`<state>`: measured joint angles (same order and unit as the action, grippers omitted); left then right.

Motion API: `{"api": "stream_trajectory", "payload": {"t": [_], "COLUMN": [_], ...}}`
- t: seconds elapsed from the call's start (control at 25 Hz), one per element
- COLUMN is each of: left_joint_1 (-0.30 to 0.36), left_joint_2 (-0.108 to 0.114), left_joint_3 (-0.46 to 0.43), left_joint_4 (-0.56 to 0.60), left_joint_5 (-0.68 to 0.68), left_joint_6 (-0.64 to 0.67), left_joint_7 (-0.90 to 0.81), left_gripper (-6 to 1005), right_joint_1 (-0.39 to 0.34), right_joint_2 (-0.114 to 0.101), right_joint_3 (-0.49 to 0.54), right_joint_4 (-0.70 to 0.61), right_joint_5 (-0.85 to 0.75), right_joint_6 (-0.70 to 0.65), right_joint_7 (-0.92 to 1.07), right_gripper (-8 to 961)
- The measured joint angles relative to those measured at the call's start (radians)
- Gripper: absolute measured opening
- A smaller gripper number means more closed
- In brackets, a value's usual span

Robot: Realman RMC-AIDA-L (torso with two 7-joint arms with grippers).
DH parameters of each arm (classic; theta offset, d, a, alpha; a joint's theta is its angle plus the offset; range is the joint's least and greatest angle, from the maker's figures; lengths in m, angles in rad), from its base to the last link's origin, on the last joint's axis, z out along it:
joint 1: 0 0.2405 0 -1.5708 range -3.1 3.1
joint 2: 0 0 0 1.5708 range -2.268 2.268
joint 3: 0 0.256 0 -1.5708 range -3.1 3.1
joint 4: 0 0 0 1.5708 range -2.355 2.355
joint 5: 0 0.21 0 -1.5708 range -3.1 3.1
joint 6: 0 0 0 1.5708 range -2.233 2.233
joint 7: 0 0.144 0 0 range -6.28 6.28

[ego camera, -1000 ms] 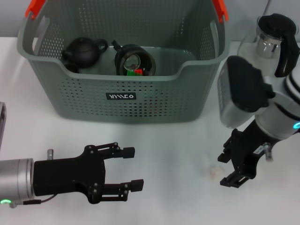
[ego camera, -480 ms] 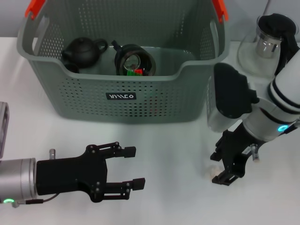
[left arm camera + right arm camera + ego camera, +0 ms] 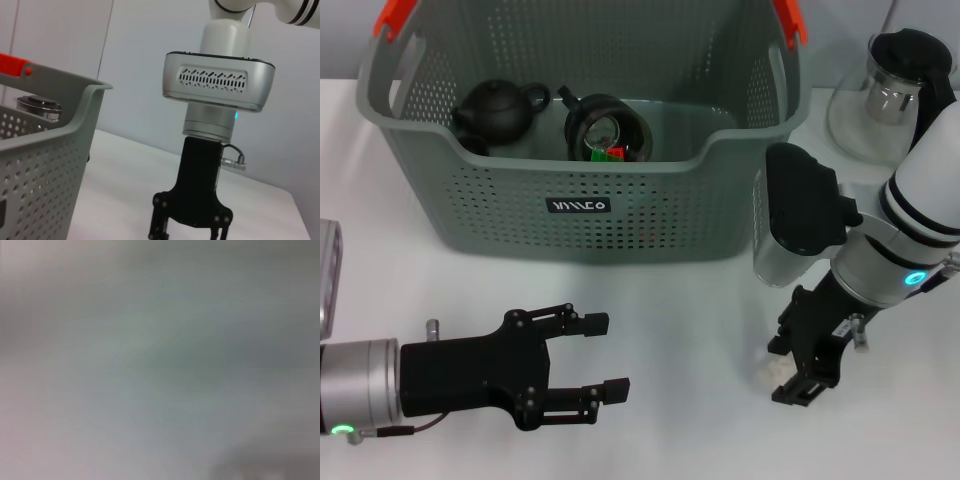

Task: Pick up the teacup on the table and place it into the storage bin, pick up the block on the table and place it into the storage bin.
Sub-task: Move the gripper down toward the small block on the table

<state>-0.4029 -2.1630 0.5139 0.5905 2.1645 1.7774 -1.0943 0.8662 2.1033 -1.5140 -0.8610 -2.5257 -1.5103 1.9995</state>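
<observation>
Bright, even light falls from overhead, so the white counter (image 3: 670, 300) shows only soft, faint shadows under the storage bin (image 3: 580, 130) and both arms. The head view and left wrist view are sharp. The right wrist view is wholly out of focus, a grey-green blur.

Your open white table (image 3: 670, 330) strip lies between storage bin (image 3: 575, 130) front wall and both grippers. Left gripper (image 3: 592, 365) blocks near-left area, fingers spread, pointing toward centre. Right gripper (image 3: 788, 368) blocks near-right area, down at small pale block (image 3: 769, 372), block between its fingers. Right arm body sits just beside bin's right wall; little room there. Bin top open from above; black teapot (image 3: 498, 108) and round dark cup (image 3: 607, 128) occupy its floor, right part of floor bare. Glass kettle (image 3: 895, 90) stands far right, beyond right arm.
</observation>
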Motion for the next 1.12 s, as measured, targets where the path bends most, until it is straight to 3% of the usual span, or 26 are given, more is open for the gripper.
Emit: {"api": "stream_trajectory", "payload": {"t": [0.4,1.12], "left_joint_1": [-0.001,-0.002], "left_joint_2": [0.000,0.000], "left_joint_3": [0.000,0.000], "left_joint_4": [0.000,-0.002], "left_joint_5": [0.000,0.000], "left_joint_6": [-0.009,-0.018], "left_joint_7": [0.001,-0.004], "left_gripper": [794,794], "right_joint_1": [-0.002,-0.006], "right_joint_2": [-0.004,0.000], "right_joint_3": [0.007,-0.051], "right_joint_4": [-0.007,-0.022], "right_joint_5": [-0.003,-0.006], "right_joint_6": [-0.071,0.004], "right_joint_7": [0.031,0.014], "right_gripper": [552,525]}}
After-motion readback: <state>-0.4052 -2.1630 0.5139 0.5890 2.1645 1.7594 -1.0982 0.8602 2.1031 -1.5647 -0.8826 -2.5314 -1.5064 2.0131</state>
